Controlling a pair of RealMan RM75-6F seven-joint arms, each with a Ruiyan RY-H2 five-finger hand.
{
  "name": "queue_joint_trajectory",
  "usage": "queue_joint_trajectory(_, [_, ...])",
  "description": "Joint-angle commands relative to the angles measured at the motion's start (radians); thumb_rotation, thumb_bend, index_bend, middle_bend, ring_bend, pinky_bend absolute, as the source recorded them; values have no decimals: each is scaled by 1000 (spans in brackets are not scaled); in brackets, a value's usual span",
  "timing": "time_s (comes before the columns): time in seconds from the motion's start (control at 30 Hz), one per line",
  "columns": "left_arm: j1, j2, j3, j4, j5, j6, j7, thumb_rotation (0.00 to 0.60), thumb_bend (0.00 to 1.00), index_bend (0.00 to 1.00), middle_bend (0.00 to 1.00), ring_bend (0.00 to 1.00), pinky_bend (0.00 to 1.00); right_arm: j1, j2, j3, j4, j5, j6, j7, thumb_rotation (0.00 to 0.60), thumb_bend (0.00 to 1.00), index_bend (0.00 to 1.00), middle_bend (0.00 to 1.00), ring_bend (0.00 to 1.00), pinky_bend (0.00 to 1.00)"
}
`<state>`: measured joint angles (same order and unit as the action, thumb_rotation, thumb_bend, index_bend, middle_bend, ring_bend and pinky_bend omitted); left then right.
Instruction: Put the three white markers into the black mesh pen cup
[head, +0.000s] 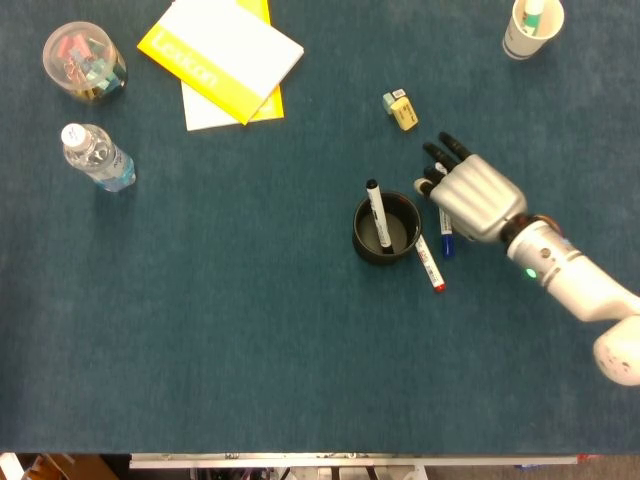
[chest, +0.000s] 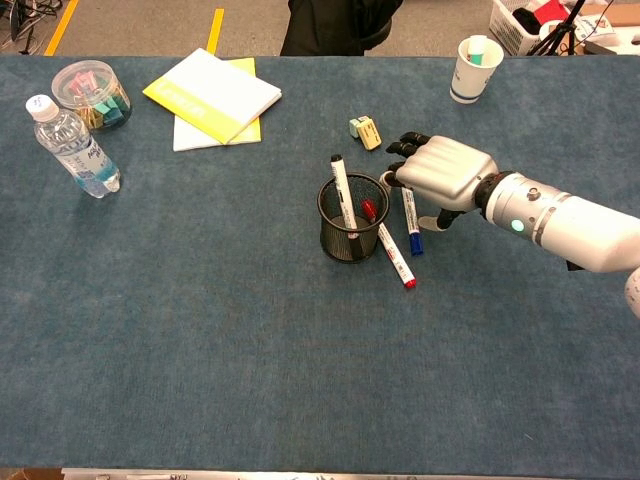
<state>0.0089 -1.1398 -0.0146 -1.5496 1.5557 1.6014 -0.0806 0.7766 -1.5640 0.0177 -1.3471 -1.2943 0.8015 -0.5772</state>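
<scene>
While one marker (chest: 343, 194) already stands in the black mesh pen cup (chest: 352, 218) at the frame's centre, the right hand (chest: 440, 176) hovers palm-down over the blue-capped marker (chest: 410, 220) just right of it, probably lining up a grasp; I cannot tell whether its fingers touch it. A red-capped marker (chest: 396, 256) lies against the cup's base. Blue carpet-like cloth covers the bench (chest: 250, 340); bare floor shows beyond its far edge.

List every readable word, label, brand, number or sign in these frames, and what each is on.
Yellow booklet cover: pale lettering along the yellow band, too blurred to read.
Clear plastic water bottle: label too small to read.
White markers beside the black mesh pen cup: barrel print illegible.
Nothing else carries text.
</scene>
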Motion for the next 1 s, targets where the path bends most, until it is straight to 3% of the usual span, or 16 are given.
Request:
queue_joint_trajectory(0.03, [-1,-1,0,2,1,-2,-2,600,150,195,178,174,138,0,-1,-3,2,5,-4,-3,600,242,307,318,52,0])
queue_joint_trajectory(0.57, [-5,-3,2,8,9,-7,-8,600,149,195,178,174,138,-108,149,-77,-105,0,82,53,600,241,307,318,52,0])
queue_joint_trajectory(0.83, [-1,0,4,-4,19,7,-3,600,150,195,178,174,138,-142,210,-101,-187,-142,172,139,600,245,317,325,53,0])
queue_joint_trajectory(1.0, [8,6,5,-8,16,19,-3,600,150,195,178,174,138,-165,226,-157,-180,-226,184,150,600,252,356,325,53,0])
